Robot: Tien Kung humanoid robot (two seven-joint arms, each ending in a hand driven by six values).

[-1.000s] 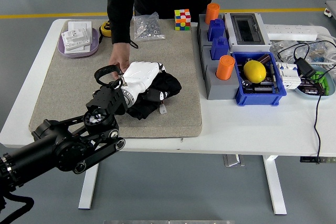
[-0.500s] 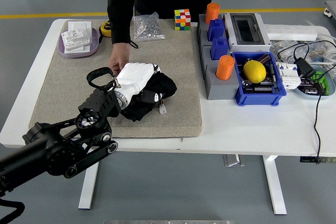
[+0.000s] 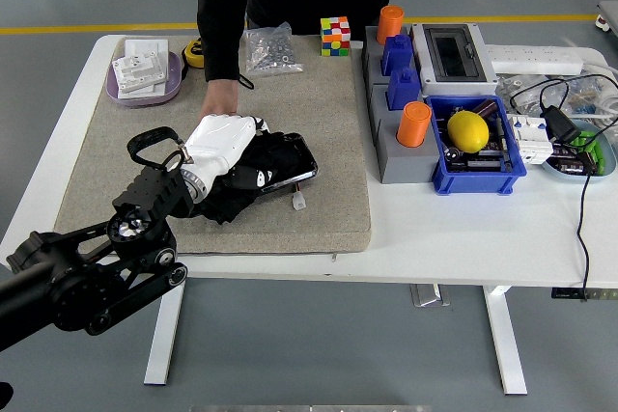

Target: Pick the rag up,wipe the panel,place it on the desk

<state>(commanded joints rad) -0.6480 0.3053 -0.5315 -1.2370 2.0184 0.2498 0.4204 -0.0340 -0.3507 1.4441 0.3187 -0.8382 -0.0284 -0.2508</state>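
My left hand (image 3: 227,147), white with a black arm, lies on top of the black rag (image 3: 246,183) and presses it onto a dark panel (image 3: 294,163) on the beige mat (image 3: 328,123). The fingers are curled on the rag. The panel's right end with its rim shows from under the rag. A person's hand (image 3: 218,103) rests on the mat just beyond my hand, touching or nearly touching it. My right arm is out of view.
A purple dish with white parts (image 3: 145,72), a bag of screws (image 3: 269,49) and a colour cube (image 3: 335,35) stand along the mat's far edge. Grey holder with orange cups (image 3: 413,124) and blue blocks, a blue bin (image 3: 478,176) holding a lemon (image 3: 469,130), and cables lie right.
My left hand has dragged the rag to the left across the panel. The panel's right end has come out from under the rag. The person's hand has stayed in place.
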